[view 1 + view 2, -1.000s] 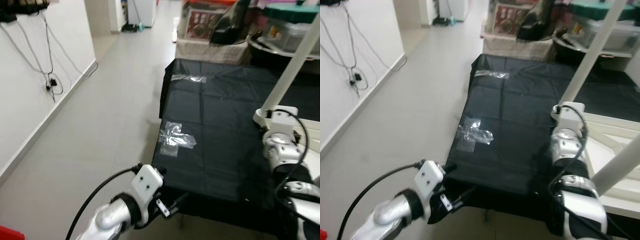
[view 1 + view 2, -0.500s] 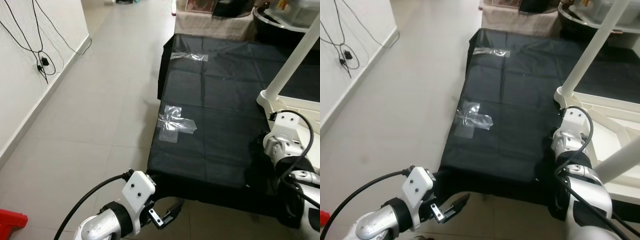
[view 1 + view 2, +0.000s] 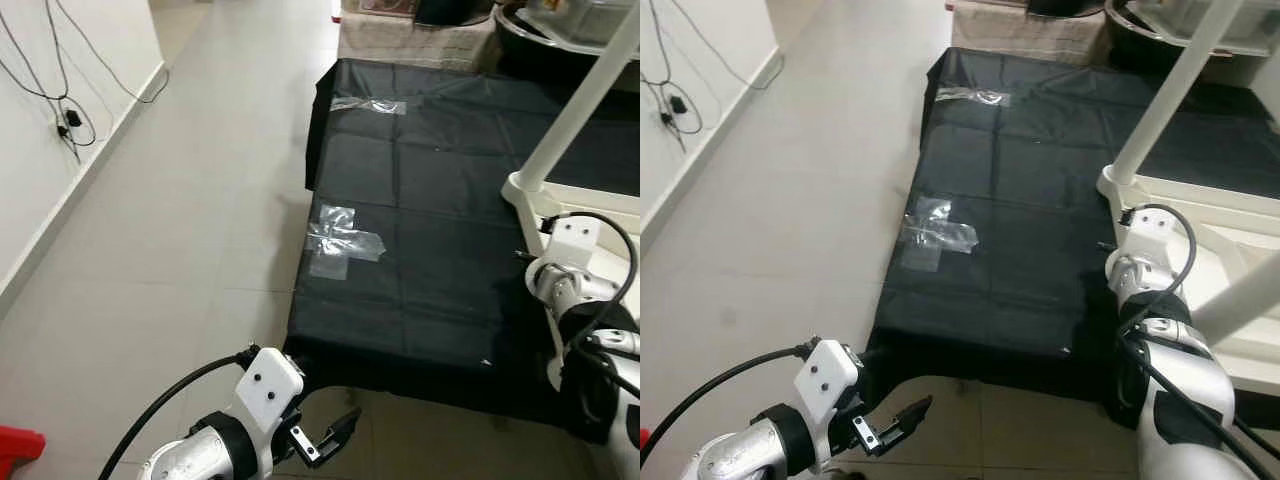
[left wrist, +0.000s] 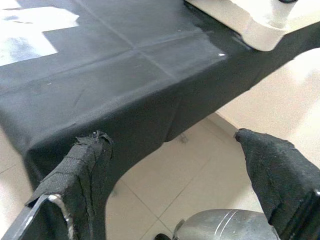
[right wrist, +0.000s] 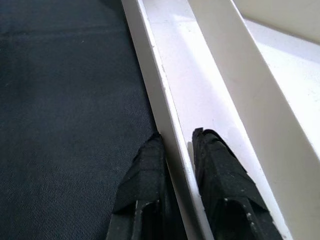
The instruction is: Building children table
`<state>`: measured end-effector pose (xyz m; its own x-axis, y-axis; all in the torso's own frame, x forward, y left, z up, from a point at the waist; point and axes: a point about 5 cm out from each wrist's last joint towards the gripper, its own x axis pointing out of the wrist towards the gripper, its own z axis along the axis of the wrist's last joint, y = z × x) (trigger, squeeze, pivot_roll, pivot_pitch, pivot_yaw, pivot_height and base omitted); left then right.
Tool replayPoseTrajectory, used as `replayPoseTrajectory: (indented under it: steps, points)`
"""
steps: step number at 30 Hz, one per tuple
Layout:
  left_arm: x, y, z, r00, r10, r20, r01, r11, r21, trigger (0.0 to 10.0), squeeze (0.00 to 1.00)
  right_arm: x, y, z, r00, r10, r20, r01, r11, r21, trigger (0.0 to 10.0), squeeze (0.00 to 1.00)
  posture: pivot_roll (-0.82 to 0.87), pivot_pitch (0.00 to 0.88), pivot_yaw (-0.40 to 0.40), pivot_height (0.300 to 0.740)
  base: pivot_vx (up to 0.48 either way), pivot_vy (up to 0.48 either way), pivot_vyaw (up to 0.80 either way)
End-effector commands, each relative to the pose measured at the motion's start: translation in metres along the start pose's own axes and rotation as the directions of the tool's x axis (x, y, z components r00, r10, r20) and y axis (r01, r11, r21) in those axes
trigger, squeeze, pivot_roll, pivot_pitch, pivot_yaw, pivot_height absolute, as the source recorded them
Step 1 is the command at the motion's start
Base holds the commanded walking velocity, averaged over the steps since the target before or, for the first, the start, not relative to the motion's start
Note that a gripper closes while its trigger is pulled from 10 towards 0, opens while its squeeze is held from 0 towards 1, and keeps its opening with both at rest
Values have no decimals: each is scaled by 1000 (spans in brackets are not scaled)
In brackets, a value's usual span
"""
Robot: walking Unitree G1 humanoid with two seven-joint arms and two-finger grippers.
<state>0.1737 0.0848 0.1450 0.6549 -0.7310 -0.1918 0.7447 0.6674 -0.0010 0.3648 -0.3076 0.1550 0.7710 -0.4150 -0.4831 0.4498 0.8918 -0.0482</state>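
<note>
White table frame (image 5: pixel 210 85) lies upturned on black cloth (image 3: pixel 440 240), right claw (image 5: pixel 172 150) pinching its rim.

Legible text, labels, brands, numbers, signs: none. The black sheet (image 3: pixel 440 250), the clear tape patches (image 3: pixel 340 240) stuck on it and the white table frame (image 5: pixel 200 115) carry no print that can be made out. Boxes and containers at the far end of the sheet (image 3: pixel 400 12) are cut off by the edge, and nothing on them can be read.
</note>
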Motion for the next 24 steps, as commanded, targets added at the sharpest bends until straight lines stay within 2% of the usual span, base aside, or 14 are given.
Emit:
replayPoseTrajectory:
  steps: [1,5,6,8,9,10,12,14,15,16,17,19,20,24]
  points:
    - [0,-3,-1,1000,-20,-13,20,1000,-11,10000,0,3,16,-33,982,129,-136,-144,984,-101,0,0,107,183,-88,740,0,0,0]
    - [2,-3,-1,1000,-25,-13,25,1000,-11,10000,0,2,22,-36,969,193,-157,-213,969,-127,0,0,106,181,-88,740,0,0,0]
    - [5,-2,-1,1000,-27,-9,27,1000,-7,10000,0,-1,34,-40,935,306,-177,-340,916,-215,0,0,102,145,-94,740,0,0,0]
    - [13,0,-1,1000,-30,2,30,1000,4,10000,0,-11,57,-53,801,530,-279,-598,730,-332,0,0,94,120,-93,740,0,0,0]
    - [13,0,-1,1000,-30,2,30,1000,4,10000,0,-11,57,-53,801,530,-279,-598,730,-332,0,0,94,120,-93,740,0,0,0]
    - [15,1,-1,1000,-31,4,31,1000,7,10000,0,-15,63,-57,752,579,-315,-659,663,-354,0,0,91,112,-92,740,0,0,0]
    - [17,1,-1,1000,-31,3,31,999,8,10000,0,-16,64,-58,733,596,-327,-680,639,-359,0,0,91,112,-92,740,0,0,0]
    - [23,5,-1,1000,-25,13,25,1000,10,10000,0,-29,69,-59,618,701,-357,-779,481,-404,0,0,88,73,-93,740,0,0,0]
    - [23,5,-1,1000,-25,13,25,1000,10,10000,0,-29,69,-59,618,701,-357,-779,481,-404,0,0,88,73,-93,740,0,0,0]
    - [26,7,-1,1000,-22,17,22,1000,13,10000,0,-38,72,-59,553,743,-376,-816,394,-423,0,0,85,53,-90,740,0,0,0]
    - [26,7,-1,1000,-22,17,22,1000,13,10000,0,-38,72,-59,553,743,-376,-816,394,-423,0,0,85,53,-90,740,0,0,0]
    - [28,8,-2,1000,-20,19,20,1000,16,10000,0,-43,74,-60,510,766,-392,-837,335,-433,0,0,85,53,-90,740,0,0,0]
    - [33,11,-2,1000,-15,26,14,1000,23,10000,0,-52,77,-57,449,798,-403,-855,254,-451,0,0,75,18,-92,740,0,0,0]
    - [33,11,-2,1000,-15,26,14,1000,23,10000,0,-52,77,-57,449,798,-403,-855,254,-451,0,0,75,18,-92,740,0,0,0]
